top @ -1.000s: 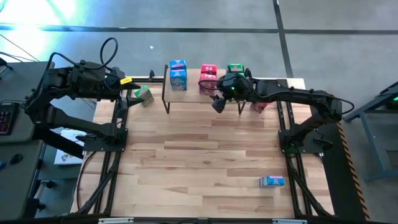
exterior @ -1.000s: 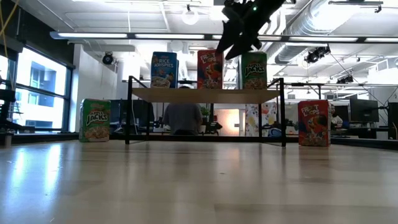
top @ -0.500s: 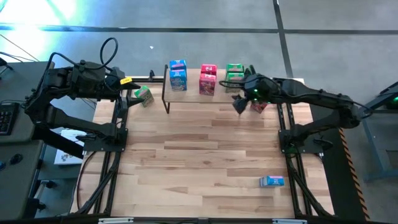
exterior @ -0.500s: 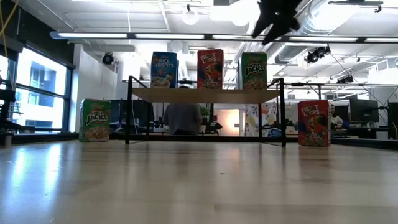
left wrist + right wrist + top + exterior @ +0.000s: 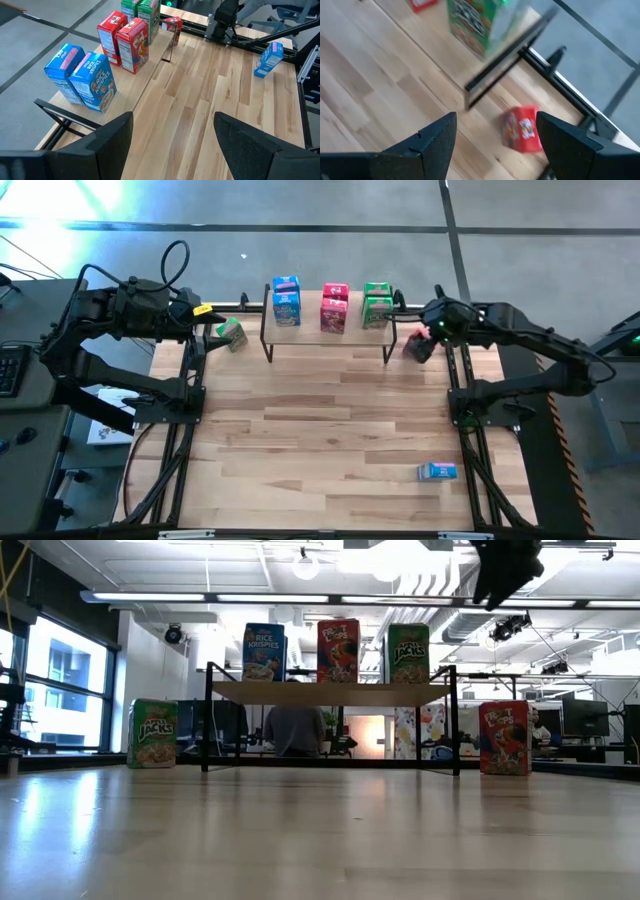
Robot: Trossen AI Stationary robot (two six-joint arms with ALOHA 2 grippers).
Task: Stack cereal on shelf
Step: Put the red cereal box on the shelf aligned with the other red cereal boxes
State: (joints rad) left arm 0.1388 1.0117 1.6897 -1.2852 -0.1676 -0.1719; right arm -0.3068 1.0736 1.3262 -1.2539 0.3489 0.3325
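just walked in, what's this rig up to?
It is stacking cereal boxes on the shelf. Blue, red and green boxes already stand on it, in pairs by colour. The right gripper, open and empty, hangs over a red box standing on the table right of the shelf, likely its next pick. The left gripper waits open by a green box left of the shelf. One blue box lies near the table's front right.

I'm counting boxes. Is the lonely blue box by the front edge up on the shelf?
No, the blue box lies on the table, far from the shelf.
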